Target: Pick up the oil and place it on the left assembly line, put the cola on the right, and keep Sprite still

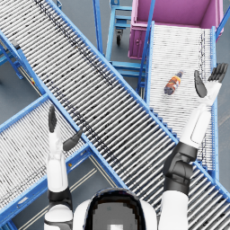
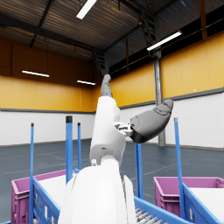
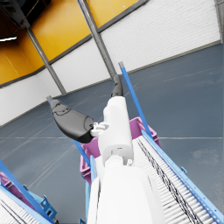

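Note:
A small bottle (image 1: 173, 83) with dark contents and an orange-red label lies on its side on the right roller line (image 1: 186, 45), its cap toward the far end. My right hand (image 1: 209, 83) hovers just right of it, fingers spread, holding nothing; in the right wrist view that hand (image 3: 100, 127) points up at the hall, empty. My left hand (image 1: 59, 134) stands open over the inner edge of the left roller line (image 1: 22, 148); the left wrist view shows this hand (image 2: 131, 124) raised and empty. No other bottle is in view.
A wide diagonal roller conveyor (image 1: 103, 99) with blue rails runs between both side lines. A purple bin (image 1: 179, 11) stands at the right line's far end. Blue posts (image 2: 68, 148) and purple bins (image 2: 190, 190) show in the left wrist view.

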